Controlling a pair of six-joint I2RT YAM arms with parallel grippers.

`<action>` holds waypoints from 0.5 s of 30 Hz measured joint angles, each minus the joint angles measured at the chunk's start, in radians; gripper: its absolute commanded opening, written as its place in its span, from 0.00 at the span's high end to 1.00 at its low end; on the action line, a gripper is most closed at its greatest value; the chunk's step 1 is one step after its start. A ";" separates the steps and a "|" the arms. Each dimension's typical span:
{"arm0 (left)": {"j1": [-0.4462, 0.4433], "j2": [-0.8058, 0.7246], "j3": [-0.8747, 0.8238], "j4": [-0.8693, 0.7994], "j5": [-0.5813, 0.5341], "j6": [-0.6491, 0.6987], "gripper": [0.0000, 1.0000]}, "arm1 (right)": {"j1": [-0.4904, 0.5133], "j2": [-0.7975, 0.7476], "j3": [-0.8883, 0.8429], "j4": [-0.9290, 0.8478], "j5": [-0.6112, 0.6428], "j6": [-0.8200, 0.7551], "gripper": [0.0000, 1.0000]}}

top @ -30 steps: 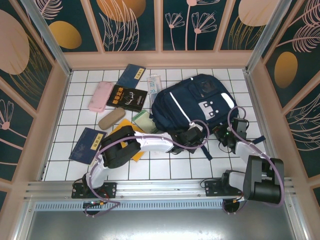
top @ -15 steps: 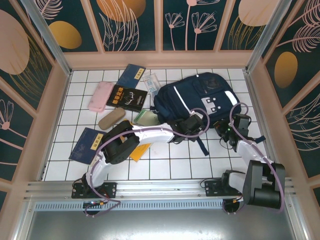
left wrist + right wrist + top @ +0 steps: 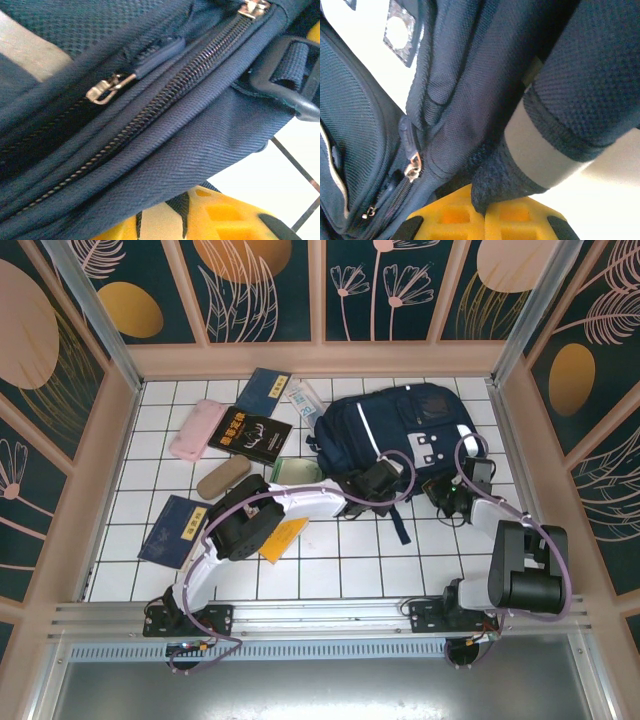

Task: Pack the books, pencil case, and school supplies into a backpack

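The navy backpack lies at the back right of the tiled floor. My left gripper is at its near edge, the yellow fingers closed on a fold of its fabric below a shut zipper. My right gripper is shut on a padded navy fold at the backpack's near right side. The black book, two navy booklets and the yellow-orange book lie to the left. The pink pencil case, green notepad and clear packet lie there too.
A tan oblong case lies between the black book and the near booklet. Low walls ring the tiles. A dark strap trails from the backpack toward me. Bare tiles lie in front of the arms.
The backpack has slid toward the back wall and turned, with both grippers moving away from their bases along with it. The clear packet has been nudged back a little.
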 measured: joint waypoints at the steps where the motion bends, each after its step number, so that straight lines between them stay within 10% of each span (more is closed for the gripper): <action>1: 0.000 0.000 -0.010 0.014 0.015 0.006 0.72 | 0.000 0.000 0.008 -0.008 -0.001 0.000 1.00; 5: 0.000 0.000 -0.020 0.049 0.076 0.038 0.82 | 0.000 0.001 0.028 -0.035 -0.007 0.001 1.00; 15: 0.000 0.001 -0.027 0.129 0.130 0.069 0.75 | 0.000 0.024 0.045 -0.042 -0.024 0.001 1.00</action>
